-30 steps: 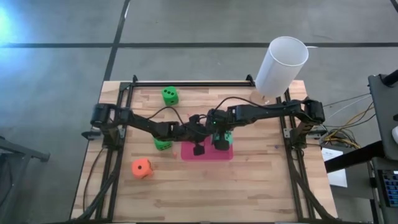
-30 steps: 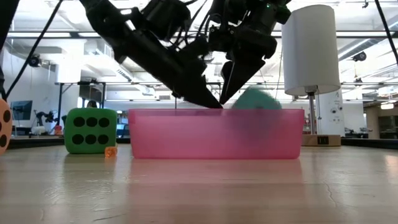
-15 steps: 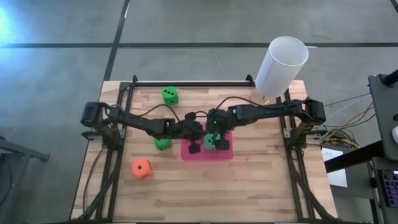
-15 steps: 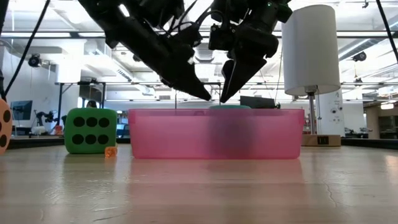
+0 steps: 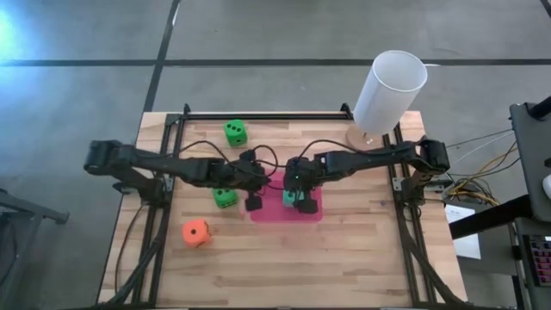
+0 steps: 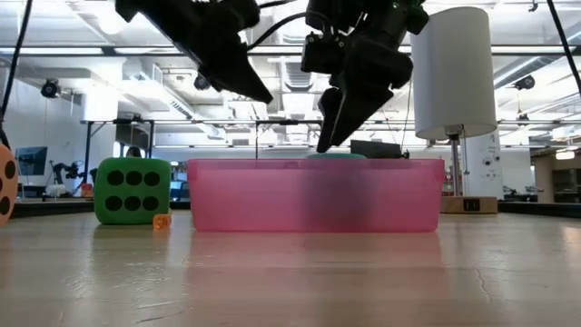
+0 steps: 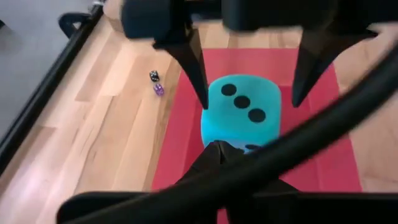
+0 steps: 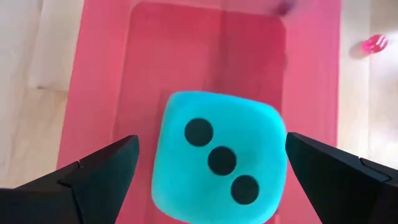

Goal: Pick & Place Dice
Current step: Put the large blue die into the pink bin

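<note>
The teal die (image 8: 219,158) lies in the pink tray (image 8: 99,74), three-pip face up with the pip row running diagonally; as a cube it has no long axis. The right gripper (image 5: 298,196) hangs directly above the teal die, its fingers (image 8: 102,168) spread wide on either side without touching it, while the left gripper (image 5: 253,203) sits over the tray's edge on the side toward the near green die (image 5: 225,197), fingers closed on nothing. Beyond that die lies the orange die (image 5: 196,232), the second green die (image 5: 234,132) lies well apart from the tray, and the tall white cylinder (image 5: 389,93) stands farthest off.
</note>
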You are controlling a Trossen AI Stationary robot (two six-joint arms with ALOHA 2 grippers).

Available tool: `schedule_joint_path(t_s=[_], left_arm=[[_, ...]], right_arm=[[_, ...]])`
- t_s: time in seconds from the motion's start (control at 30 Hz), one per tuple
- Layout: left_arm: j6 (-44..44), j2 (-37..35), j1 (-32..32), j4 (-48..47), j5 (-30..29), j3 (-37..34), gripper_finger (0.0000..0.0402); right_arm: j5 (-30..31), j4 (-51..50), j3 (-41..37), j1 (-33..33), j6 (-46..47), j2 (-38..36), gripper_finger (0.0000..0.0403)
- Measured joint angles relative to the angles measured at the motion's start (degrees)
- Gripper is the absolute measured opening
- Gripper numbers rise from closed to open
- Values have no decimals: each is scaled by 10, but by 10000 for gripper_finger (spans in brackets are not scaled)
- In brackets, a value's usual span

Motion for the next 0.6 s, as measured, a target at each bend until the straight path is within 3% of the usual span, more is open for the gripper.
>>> schedule_joint_path(t_s=[0.17, 0.43, 0.6], left_arm=[[-6, -22, -25, -13, -60, -11, 8], [-16, -27, -31, -13, -68, -12, 8], [-21, -27, -31, -14, -69, -12, 8]], right_arm=[[41, 16, -17, 0, 12, 0, 400], [45, 34, -28, 0, 15, 11, 400], [89, 29, -29, 1, 15, 12, 400]])
